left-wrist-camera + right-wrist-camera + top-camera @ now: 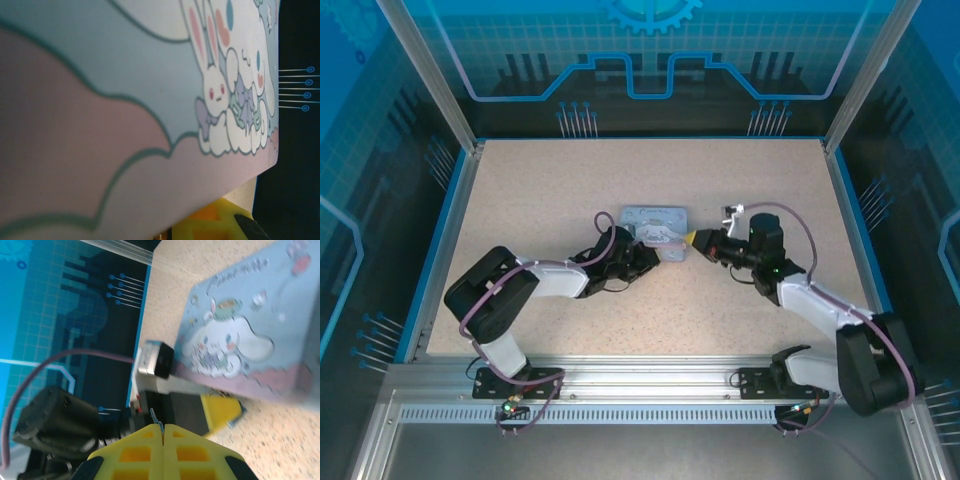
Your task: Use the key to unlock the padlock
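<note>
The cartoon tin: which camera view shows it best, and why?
Right wrist: the tin shows most of its cartoon lid and one side, though somewhat blurred. Top external shows the tin small, from above. Left wrist sees part of the lid, very close and mostly crisp.

The pale blue-lilac rectangular cartoon tin [240, 340] is smooth printed metal with a soft sheen. The speckled beige table top [720, 320] looks matt and grainy. The fingers [132, 455] of the right gripper [163, 429] are matt yellow plastic.
</note>
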`<action>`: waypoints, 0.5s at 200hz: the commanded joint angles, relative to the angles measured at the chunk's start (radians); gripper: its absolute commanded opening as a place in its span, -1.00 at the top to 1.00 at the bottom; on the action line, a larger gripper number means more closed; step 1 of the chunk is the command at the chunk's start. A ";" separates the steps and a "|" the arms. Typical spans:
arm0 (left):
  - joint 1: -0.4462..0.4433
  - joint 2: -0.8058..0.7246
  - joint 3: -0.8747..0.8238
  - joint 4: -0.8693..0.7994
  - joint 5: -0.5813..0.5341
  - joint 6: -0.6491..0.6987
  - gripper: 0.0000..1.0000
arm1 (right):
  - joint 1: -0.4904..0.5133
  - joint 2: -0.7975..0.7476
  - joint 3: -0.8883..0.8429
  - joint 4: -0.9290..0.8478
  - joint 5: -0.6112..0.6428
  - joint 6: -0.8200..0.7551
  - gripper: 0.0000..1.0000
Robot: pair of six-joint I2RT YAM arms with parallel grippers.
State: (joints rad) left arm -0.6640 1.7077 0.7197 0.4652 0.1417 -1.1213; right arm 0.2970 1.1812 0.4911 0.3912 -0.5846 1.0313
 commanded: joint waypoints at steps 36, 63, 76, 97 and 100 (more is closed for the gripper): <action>0.018 -0.061 0.034 0.041 0.071 -0.089 1.00 | 0.028 -0.139 -0.146 0.016 0.005 -0.010 1.00; 0.025 -0.067 0.023 0.102 0.091 -0.129 1.00 | 0.038 -0.095 -0.191 0.131 0.008 0.050 1.00; 0.027 -0.074 0.022 0.121 0.096 -0.141 1.00 | 0.050 -0.069 -0.199 0.175 0.020 0.079 1.00; 0.027 -0.090 0.021 0.126 0.093 -0.141 1.00 | 0.079 -0.034 -0.199 0.224 0.048 0.113 1.00; 0.028 -0.092 0.021 0.125 0.092 -0.142 1.00 | 0.083 -0.030 -0.199 0.229 0.054 0.118 1.00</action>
State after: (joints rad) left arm -0.6441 1.6680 0.7231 0.5186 0.2001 -1.2331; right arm 0.3458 1.1252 0.2989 0.5041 -0.5694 1.0935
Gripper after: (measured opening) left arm 0.100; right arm 0.051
